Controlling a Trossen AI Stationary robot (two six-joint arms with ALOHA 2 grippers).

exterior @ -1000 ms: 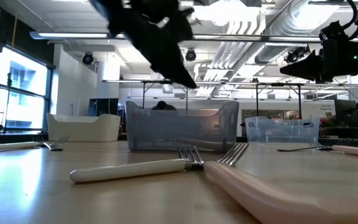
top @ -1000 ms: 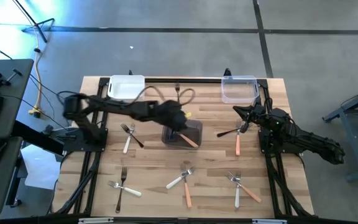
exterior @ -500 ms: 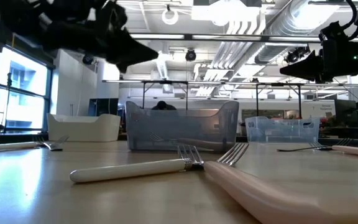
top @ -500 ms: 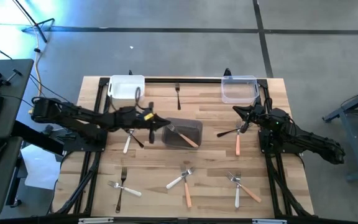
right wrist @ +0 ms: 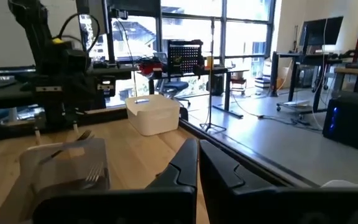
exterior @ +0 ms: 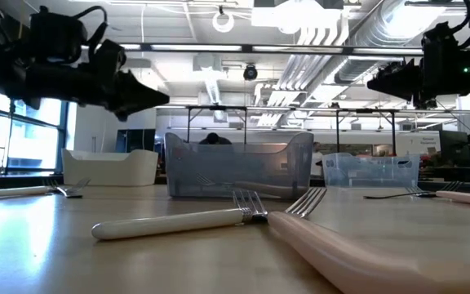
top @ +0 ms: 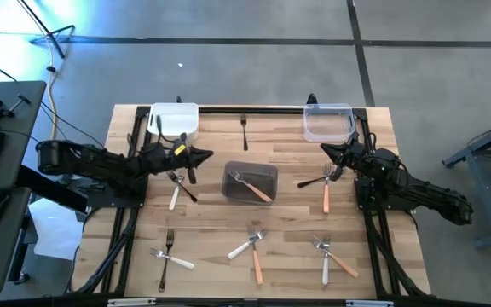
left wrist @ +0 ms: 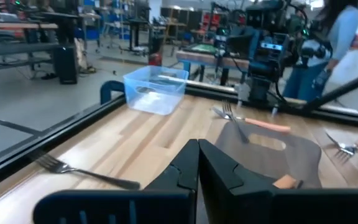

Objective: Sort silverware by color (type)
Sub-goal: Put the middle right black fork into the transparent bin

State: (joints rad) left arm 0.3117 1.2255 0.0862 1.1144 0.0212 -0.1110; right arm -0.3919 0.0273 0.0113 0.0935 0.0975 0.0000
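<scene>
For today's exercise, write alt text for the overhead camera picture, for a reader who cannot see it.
Seen from above, a wooden table holds scattered forks, with one orange-handled fork lying in a dark tub at the centre. The left end effector hangs shut near a white tub; the right end effector hangs shut near a clear tub.

Salmon-handled fork [exterior: 357, 255] cut off by the low view's bottom edge, its handle end unseen.

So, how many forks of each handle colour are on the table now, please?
White handles: 4
Orange handles: 4, one of them inside the grey tub
Dark handles: 4
Total: 12 forks
</scene>
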